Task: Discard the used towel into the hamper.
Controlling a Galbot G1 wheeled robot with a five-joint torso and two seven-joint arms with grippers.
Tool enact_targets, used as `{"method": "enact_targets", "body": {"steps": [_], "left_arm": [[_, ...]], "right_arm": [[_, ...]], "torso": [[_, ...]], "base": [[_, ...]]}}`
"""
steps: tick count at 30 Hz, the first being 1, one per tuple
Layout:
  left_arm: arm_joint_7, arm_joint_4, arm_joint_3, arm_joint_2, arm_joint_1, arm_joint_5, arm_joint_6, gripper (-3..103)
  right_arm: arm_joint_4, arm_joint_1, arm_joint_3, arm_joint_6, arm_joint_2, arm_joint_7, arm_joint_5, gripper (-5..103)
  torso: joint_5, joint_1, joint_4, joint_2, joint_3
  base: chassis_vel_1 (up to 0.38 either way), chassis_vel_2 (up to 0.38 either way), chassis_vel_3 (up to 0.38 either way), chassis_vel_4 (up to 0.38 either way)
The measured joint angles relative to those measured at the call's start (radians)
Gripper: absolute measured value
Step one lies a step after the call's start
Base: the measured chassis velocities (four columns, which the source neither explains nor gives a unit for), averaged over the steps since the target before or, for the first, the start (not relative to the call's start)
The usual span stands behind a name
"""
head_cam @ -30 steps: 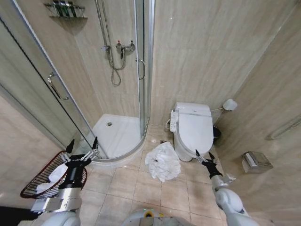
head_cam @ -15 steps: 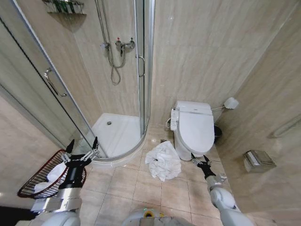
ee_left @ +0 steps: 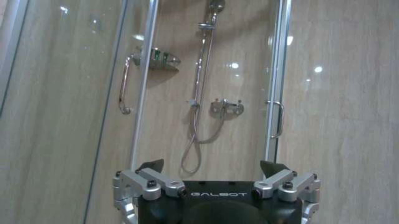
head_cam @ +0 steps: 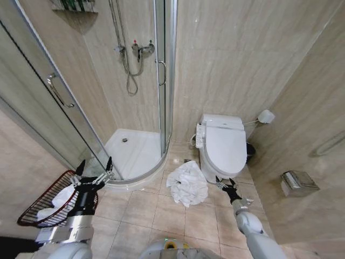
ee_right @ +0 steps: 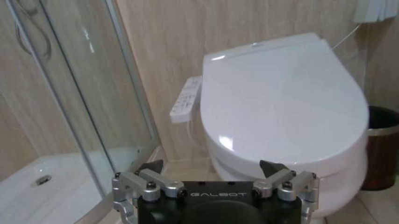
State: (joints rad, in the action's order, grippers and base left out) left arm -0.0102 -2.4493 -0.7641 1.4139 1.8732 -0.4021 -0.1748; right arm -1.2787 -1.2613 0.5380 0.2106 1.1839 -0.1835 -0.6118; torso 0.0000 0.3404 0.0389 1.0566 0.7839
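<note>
— Two grippers are up, and both have their fingers spread wide with nothing in them.

— Where is the towel?

— The white towel (head_cam: pixel 187 184) lies in a crumpled heap on the floor tiles, just beside the front of the toilet (head_cam: pixel 221 147) and near the curved edge of the shower tray (head_cam: pixel 132 154).

— Which arm is closer?

— The right gripper (head_cam: pixel 226 183), I think. It hangs low, near the towel. The towel lies to its left, toward the shower. The heap looks a bit longer front to back.

— And the hamper?

— The hamper (head_cam: pixel 32 208) sits tipped by the left wall, with something white in it. The left gripper (head_cam: pixel 94 171) hovers just beside it, well apart from the towel.
</note>
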Motion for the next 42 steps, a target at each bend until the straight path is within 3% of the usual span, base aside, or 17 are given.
{"method": "enact_targets", "body": {"steps": [11, 30, 35, 42], "left_arm": [[0.0, 0.0, 0.0, 0.0, 0.0, 0.0, 0.0, 100], [0.0, 0.0, 0.0, 0.0, 0.0, 0.0, 0.0, 100], [0.0, 0.0, 0.0, 0.0, 0.0, 0.0, 0.0, 100], [0.0, 0.0, 0.0, 0.0, 0.0, 0.0, 0.0, 100]], "right_arm": [[0.128, 0.09, -0.044, 0.004, 0.019, -0.024, 0.005, 100], [0.463, 0.265, -0.093, 0.095, 0.067, -0.09, 0.076, 100], [0.488, 0.271, -0.085, 0.163, 0.083, -0.089, 0.088, 100], [0.479, 0.263, -0.074, 0.161, 0.09, -0.11, 0.088, 100]], "torso": [[-0.0001, -0.017, -0.0001, -0.038, -0.021], [-0.0003, -0.063, 0.0, -0.137, -0.074], [-0.0003, -0.073, 0.0, -0.16, -0.086], [-0.0002, -0.078, 0.0, -0.17, -0.092]], "base": [[0.0, 0.0, 0.0, 0.0], [0.0, 0.0, 0.0, 0.0], [0.0, 0.0, 0.0, 0.0], [0.0, 0.0, 0.0, 0.0]]}}
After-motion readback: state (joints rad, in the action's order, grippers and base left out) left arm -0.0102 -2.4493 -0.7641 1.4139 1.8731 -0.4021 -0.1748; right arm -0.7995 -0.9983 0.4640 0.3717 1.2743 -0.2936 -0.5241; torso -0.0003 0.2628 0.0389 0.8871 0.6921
